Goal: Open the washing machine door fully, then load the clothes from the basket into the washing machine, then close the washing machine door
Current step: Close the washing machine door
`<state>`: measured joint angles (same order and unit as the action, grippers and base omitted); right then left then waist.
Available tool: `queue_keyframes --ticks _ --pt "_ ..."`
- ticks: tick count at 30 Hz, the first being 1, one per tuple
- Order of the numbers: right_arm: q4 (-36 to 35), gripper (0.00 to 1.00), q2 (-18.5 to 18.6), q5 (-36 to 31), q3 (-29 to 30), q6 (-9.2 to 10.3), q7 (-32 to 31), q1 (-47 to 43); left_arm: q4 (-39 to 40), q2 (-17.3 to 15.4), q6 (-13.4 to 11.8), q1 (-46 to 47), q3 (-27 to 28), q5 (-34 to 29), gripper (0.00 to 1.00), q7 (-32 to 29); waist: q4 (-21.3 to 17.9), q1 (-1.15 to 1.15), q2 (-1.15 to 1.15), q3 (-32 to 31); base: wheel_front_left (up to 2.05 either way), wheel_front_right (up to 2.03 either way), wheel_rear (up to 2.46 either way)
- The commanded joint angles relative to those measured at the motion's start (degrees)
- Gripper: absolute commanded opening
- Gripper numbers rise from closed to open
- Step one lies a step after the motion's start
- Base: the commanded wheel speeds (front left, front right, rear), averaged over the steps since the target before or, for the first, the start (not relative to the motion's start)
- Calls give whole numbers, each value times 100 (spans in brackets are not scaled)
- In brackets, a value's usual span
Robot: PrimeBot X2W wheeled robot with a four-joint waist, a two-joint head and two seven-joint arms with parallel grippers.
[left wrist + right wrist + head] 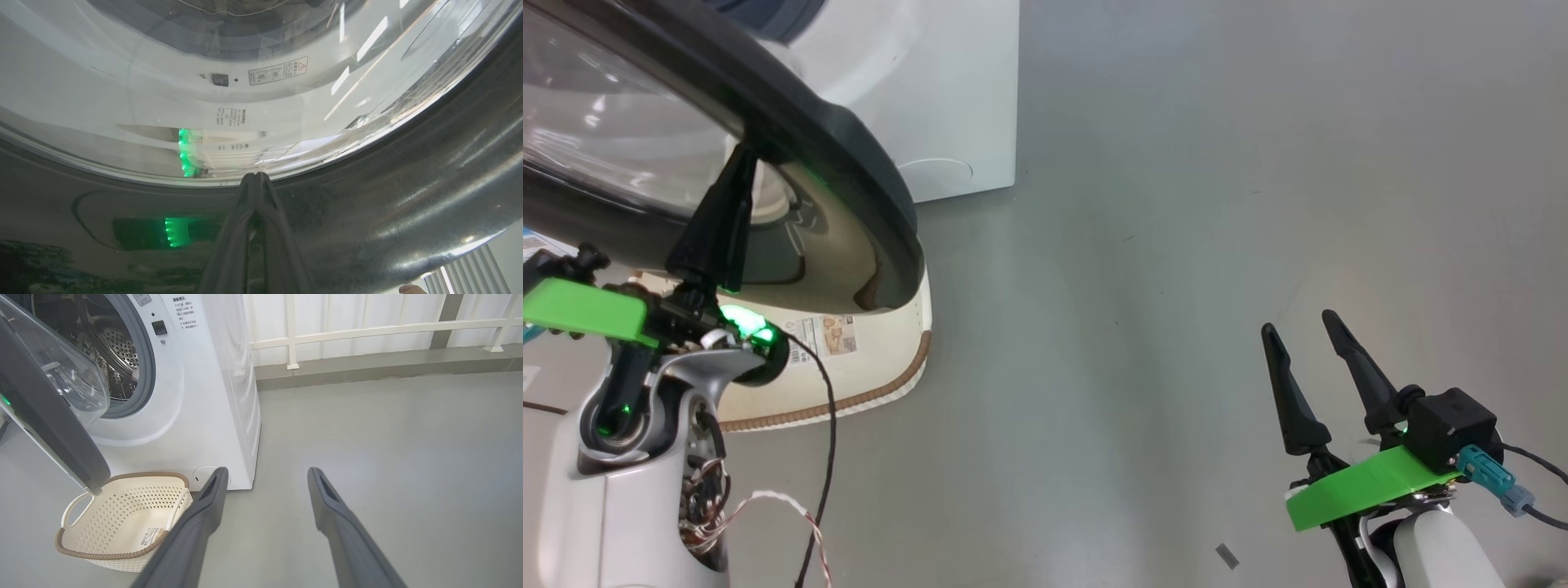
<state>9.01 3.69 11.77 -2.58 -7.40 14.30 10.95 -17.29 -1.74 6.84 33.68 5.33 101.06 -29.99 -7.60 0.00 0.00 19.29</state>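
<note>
The washing machine door (849, 155) stands partly open, its black rim and glass bowl over the basket (882, 376). My left gripper (737, 163) is shut, its tips against the door's black rim (367, 204) just below the glass; nothing is between its fingers (256, 176). In the right wrist view the white washing machine (204, 396) shows its steel drum (118, 347) behind the door (49, 428). The cream basket (122, 510) sits on the floor in front and looks empty. The clothes are out of view. My right gripper (1298, 322) hangs open over bare floor (267, 470).
Grey floor (1176, 204) stretches to the right of the washer. A round cap (204, 473) sits low on the machine's front. A white railing (367, 330) and a low ledge run along the back. A small scrap (1227, 556) lies on the floor near my right arm.
</note>
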Motion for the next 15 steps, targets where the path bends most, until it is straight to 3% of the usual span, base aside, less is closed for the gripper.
queue_keyframes --ticks 1,15 --pt "-130 100 -16 99 -119 -9 70 77 133 -114 64 159 118 -65 0 -7 4 0 0 -24 0 0 0" --pt "1 100 -26 99 -61 -9 70 -111 471 -114 64 -890 228 5 0 285 282 0 0 -691 0 0 0"
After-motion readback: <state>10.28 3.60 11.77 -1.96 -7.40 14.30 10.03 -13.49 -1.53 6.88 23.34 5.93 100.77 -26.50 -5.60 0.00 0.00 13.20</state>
